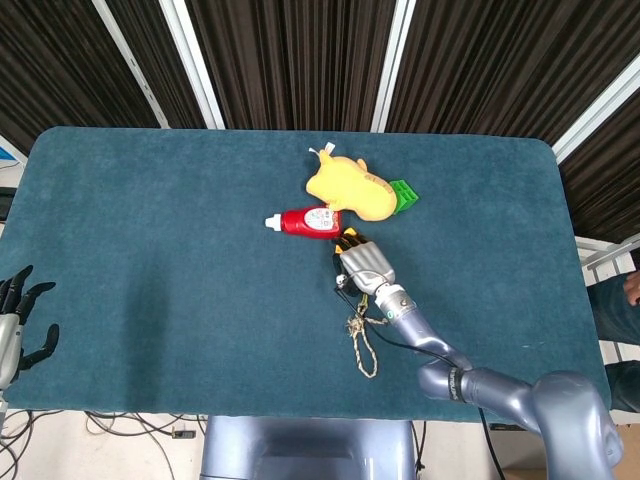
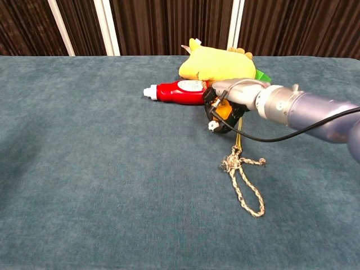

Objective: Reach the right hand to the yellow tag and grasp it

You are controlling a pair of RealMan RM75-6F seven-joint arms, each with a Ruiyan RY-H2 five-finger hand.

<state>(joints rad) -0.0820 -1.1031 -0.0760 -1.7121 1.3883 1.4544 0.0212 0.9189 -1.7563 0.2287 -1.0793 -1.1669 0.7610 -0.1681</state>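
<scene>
On the teal tabletop (image 1: 150,230), the right hand (image 1: 364,266) lies palm down over the yellow tag (image 2: 225,111), its dark fingers (image 2: 214,115) curled around the tag's orange-yellow body, gripping it. The tag sits just at 5 o'clock of the red bottle (image 1: 309,222), which lies below the yellow plush toy (image 1: 345,187). A braided rope loop (image 2: 243,185) trails toward 6 o'clock from the hand. The left hand (image 1: 18,318) hangs off the tabletop's 8 o'clock edge, fingers spread and empty.
</scene>
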